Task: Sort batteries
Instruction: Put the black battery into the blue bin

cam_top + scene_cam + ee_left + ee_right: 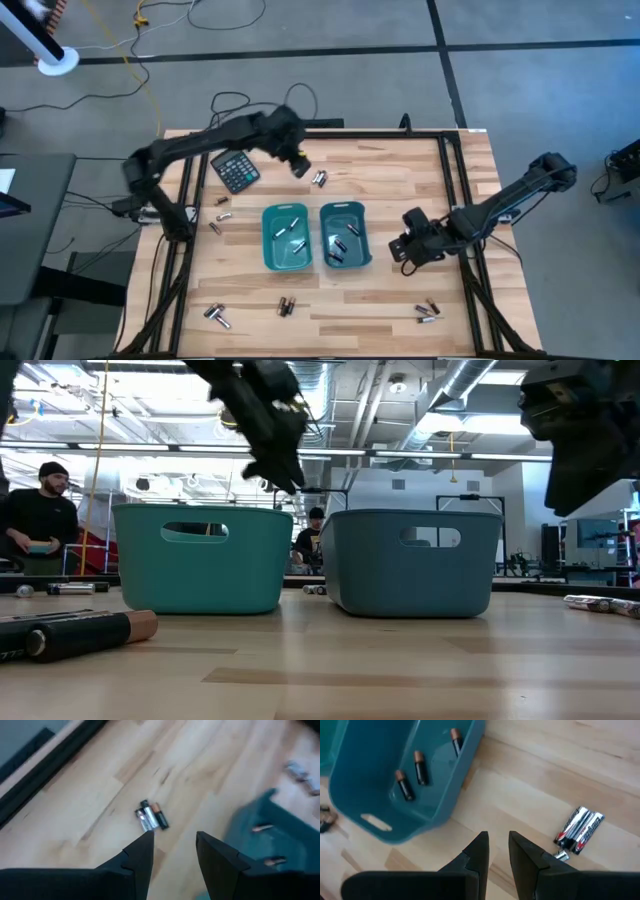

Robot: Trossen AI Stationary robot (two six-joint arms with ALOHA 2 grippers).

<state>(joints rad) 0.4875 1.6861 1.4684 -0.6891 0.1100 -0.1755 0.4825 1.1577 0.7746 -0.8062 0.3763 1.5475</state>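
Observation:
Two teal bins stand side by side mid-table, the left bin (pixel 268 240) with silvery cells, the right bin (pixel 364 238) with dark copper-ended cells (pixel 420 767). More batteries lie loose on the wood. My left gripper (pixel 175 840) is open and hovers above the table near its far edge, just short of a small cluster of batteries (pixel 151 816), also visible as a cluster (pixel 320 178) from above. My right gripper (pixel 498 840) is open by a narrow gap, empty, hovering right of the right bin; a bunch of silvery cells (pixel 580 827) lies beside it.
A black calculator (pixel 236 170) lies at the far left of the table. Loose batteries lie left of the bins (pixel 220 214), at the near left (pixel 217 316), near middle (pixel 286 306) and near right (pixel 428 312). A person (pixel 38 510) stands in the room behind.

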